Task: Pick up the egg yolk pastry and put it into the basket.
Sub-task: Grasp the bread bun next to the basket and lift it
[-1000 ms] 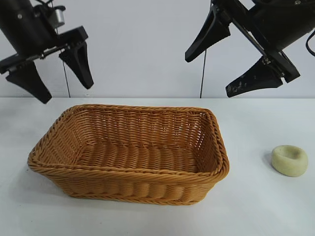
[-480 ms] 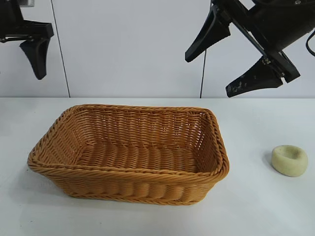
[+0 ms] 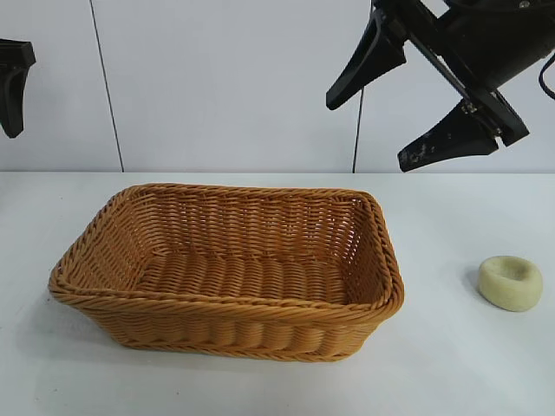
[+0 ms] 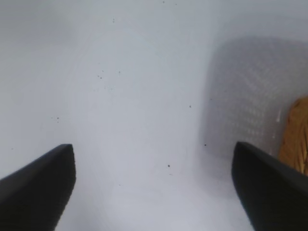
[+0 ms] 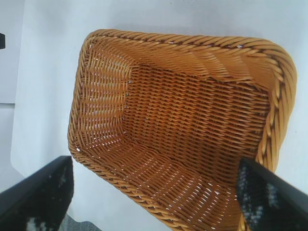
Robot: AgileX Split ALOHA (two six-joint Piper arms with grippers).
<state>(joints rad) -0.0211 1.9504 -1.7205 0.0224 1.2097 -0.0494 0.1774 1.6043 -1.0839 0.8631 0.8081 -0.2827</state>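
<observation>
Your egg yolk pastry (image 3: 511, 282) sits on the bench (image 3: 451, 373) at lower right, well apart from the basket (image 3: 227, 299) at centre. Your right tool (image 3: 408, 108) hangs released at upper right, nearer the pastry, so it suits the pick. Your left tool (image 3: 12, 87), released, holds nothing at the left edge.

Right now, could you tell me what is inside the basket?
Nothing: the basket shows only bare woven floor. The egg yolk pastry sits on the table to its right. The near wall hides a strip of floor.
</observation>
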